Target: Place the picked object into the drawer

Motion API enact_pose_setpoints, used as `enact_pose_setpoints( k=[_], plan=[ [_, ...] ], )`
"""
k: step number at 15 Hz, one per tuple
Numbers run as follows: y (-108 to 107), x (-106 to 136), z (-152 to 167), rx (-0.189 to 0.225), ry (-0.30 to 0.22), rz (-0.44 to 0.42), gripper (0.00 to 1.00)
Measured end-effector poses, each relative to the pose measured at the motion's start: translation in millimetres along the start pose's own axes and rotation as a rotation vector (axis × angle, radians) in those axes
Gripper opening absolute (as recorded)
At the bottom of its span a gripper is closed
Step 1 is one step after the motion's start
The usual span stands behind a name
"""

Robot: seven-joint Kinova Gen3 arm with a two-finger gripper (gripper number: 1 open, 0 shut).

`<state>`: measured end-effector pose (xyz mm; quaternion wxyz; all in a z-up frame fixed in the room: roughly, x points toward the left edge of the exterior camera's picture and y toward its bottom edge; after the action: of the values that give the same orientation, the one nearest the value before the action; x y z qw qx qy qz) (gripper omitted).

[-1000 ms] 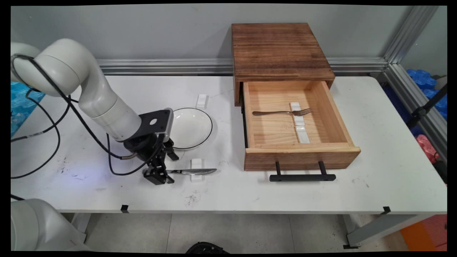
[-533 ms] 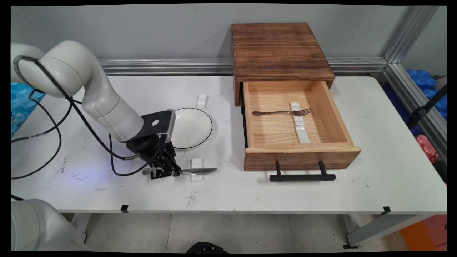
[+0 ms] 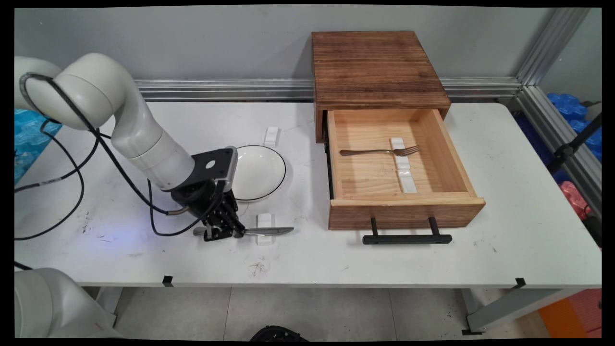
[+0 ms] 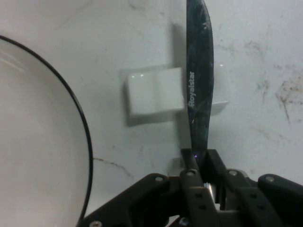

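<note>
My gripper (image 3: pixel 222 231) (image 4: pixel 202 166) is shut on the handle of a silver knife (image 3: pixel 268 231) (image 4: pixel 199 80) near the table's front. The blade lies across a small white cutlery rest (image 3: pixel 264 227) (image 4: pixel 154 92) and points right toward the drawer. A white plate with a black rim (image 3: pixel 257 172) (image 4: pixel 38 142) sits just behind the gripper. In the hand view the knife runs up from between the fingers and the plate fills the left side.
A wooden cabinet (image 3: pixel 377 67) stands at the back with its drawer (image 3: pixel 406 211) pulled open. Inside lie a fork (image 3: pixel 379 152) and white rests (image 3: pixel 402 163). Another white rest (image 3: pixel 271 136) sits behind the plate. Black cables hang at the left.
The gripper went from open beside the knife handle to shut on it, shifting slightly right. The knife has edged a little to the right.
</note>
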<state>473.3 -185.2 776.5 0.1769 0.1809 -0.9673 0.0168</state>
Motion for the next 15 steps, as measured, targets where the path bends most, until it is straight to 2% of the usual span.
enact_pose_setpoints(
  k=[7,15],
  plan=[
    [-4,12,-21,-0.010,-0.006,-0.014,0.00],
    [-17,30,-65,-0.039,-0.029,-0.033,0.00]
  ],
)
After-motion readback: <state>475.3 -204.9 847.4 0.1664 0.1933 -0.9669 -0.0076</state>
